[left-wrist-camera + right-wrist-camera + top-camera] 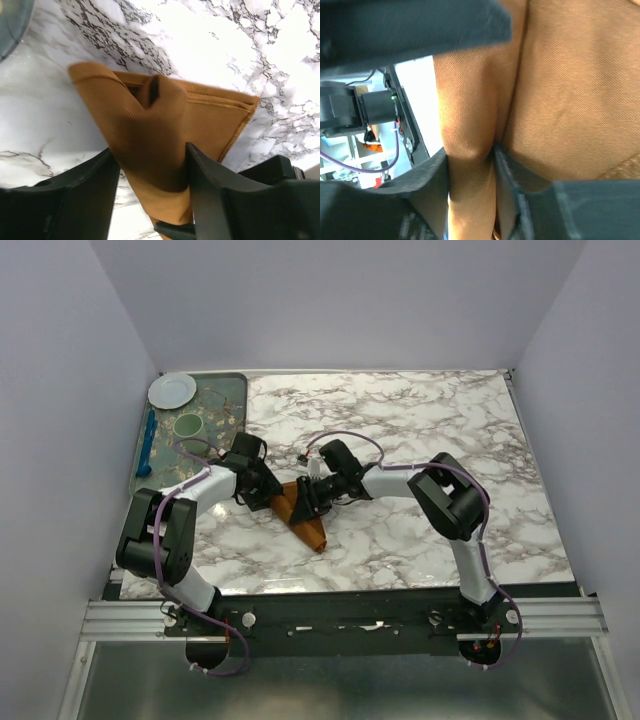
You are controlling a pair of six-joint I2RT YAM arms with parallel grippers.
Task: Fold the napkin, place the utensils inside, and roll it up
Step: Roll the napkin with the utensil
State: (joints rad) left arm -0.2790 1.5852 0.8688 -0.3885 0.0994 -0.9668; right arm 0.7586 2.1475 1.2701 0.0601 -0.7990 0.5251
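Note:
The rust-orange napkin [305,512] lies bunched into a narrow folded wedge in the middle of the marble table. Both arms meet over it. My left gripper [272,498] comes in from the left. In the left wrist view a raised fold of the napkin [150,125] stands between its fingers, and the left gripper [150,150] is closing on that fold. My right gripper [312,495] reaches in from the right. Its wrist view shows the right gripper [470,150] partly open around a rolled ridge of the napkin [470,100]. A blue utensil is in view.
A dark tray [228,405] sits at the back left with a white plate [172,390], a green cup [188,425] and a blue utensil [149,440] beside it. White walls close off three sides of the table.

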